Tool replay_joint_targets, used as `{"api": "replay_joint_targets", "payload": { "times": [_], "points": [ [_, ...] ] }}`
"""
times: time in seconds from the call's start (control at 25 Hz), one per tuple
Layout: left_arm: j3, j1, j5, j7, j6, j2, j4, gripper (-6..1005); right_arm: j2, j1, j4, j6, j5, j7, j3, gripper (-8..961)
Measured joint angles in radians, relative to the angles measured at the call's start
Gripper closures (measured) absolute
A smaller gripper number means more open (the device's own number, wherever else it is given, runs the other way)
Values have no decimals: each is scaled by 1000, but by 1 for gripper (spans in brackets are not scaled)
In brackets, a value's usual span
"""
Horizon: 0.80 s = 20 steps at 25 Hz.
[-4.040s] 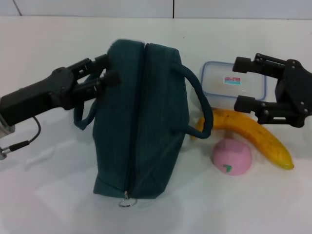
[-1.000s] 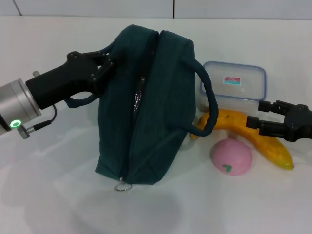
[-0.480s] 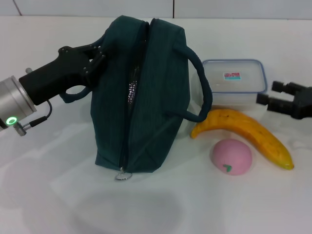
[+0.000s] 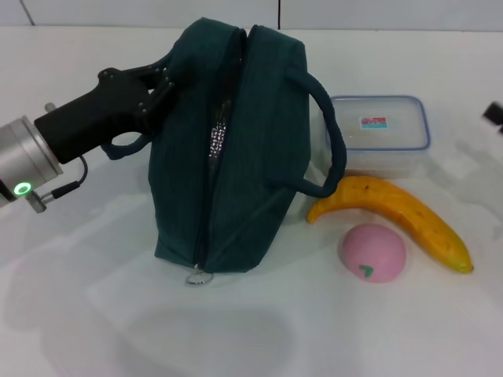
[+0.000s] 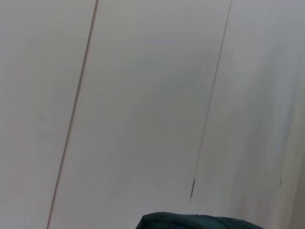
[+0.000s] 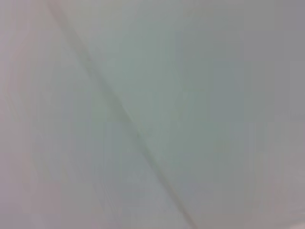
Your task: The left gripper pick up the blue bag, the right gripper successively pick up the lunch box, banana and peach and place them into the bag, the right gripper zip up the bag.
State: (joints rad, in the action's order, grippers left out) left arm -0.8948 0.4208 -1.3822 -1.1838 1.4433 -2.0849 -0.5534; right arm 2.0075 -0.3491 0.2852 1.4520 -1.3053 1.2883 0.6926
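Observation:
The blue bag stands upright in the middle of the white table, zip side up, its zip partly parted so the silver lining shows. Its ring pull hangs at the near end. My left gripper is shut on the bag's upper left edge by the handle and holds it up. A strip of the bag shows in the left wrist view. The lunch box, the banana and the peach lie to the right of the bag. Only a dark sliver of my right gripper shows at the right edge.
The bag's right handle loops out toward the lunch box and over the banana's near tip. The white table stretches to the front and left. The right wrist view shows only a blurred pale surface.
My right gripper has moved down and to the right, from beside the banana to almost out of view. My left gripper has shifted the held bag toward the back and more upright.

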Motion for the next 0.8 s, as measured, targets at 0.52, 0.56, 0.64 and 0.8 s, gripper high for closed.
{"api": "replay_joint_targets", "payload": {
  "times": [0.52, 0.56, 0.64, 0.8],
  "points": [
    [-5, 48, 25, 77, 7, -3, 64, 953, 19, -93, -447, -6, 265, 38, -121, 99],
    [-6, 48, 25, 80, 10, -3, 64, 953, 21, -102, -453, -27, 264, 63, -120, 100],
    [-6, 48, 25, 87, 14, -3, 65, 953, 21, -123, -470, -70, 262, 101, -118, 100],
    [-7, 47, 25, 94, 24, -4, 67, 953, 22, -160, -502, -125, 237, 111, -137, 101]
  ]
}}
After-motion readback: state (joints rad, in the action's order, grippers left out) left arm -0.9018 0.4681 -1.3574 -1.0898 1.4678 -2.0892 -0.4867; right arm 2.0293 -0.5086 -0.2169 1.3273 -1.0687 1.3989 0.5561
